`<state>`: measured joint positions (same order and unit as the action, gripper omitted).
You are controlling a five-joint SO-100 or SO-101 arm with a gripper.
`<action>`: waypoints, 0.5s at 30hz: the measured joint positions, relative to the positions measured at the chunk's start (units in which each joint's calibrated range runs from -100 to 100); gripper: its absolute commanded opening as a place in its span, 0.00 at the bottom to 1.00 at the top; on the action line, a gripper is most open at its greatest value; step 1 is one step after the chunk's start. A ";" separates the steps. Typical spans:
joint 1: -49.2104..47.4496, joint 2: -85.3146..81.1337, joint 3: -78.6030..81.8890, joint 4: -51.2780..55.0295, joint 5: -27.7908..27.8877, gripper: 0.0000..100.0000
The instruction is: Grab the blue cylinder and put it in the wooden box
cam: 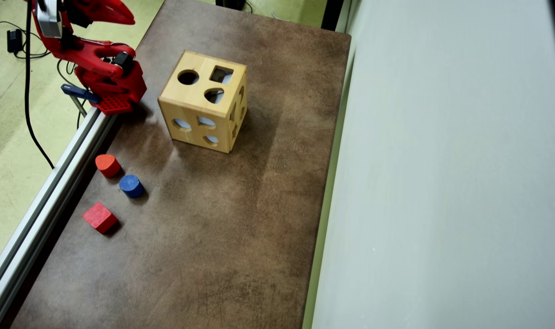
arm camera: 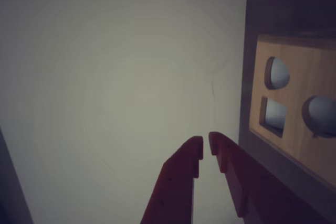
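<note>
Red gripper fingers sit almost together, with only a thin gap between the tips, and nothing is in them. In the wrist view the gripper points at a pale wall, with the wooden box just off to its right side. In the overhead view the arm's red base and upper parts show, at the top left corner of the brown surface, and the gripper can be seen there too.

The blue cylinder stands on its flat end, well away from the gripper and out of its sight. A red rounded block is just beside it, and a red cube is near too.

No grab has begun, I think; this looks like the start. Next, the arm should swing toward the blue cylinder, open wide, and come down without bumping the red blocks.

The box looks like smooth light wood with round, square and other holes. The surface looks dull and blotchy.
</note>
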<state>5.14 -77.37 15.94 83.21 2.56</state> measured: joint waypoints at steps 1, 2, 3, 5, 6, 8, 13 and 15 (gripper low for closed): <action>1.87 0.51 0.00 -0.24 0.00 0.04; 3.74 1.02 0.00 -0.32 0.00 0.04; 5.61 1.53 0.00 -0.32 0.00 0.04; 8.98 2.97 0.00 -0.32 0.00 0.04; 10.78 4.07 0.00 -0.32 0.00 0.04; 14.16 6.86 0.00 -0.32 0.00 0.04; 22.42 14.07 0.00 -0.32 0.00 0.04; 25.44 16.95 0.00 -0.32 0.00 0.04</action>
<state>30.58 -60.42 15.94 82.89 2.56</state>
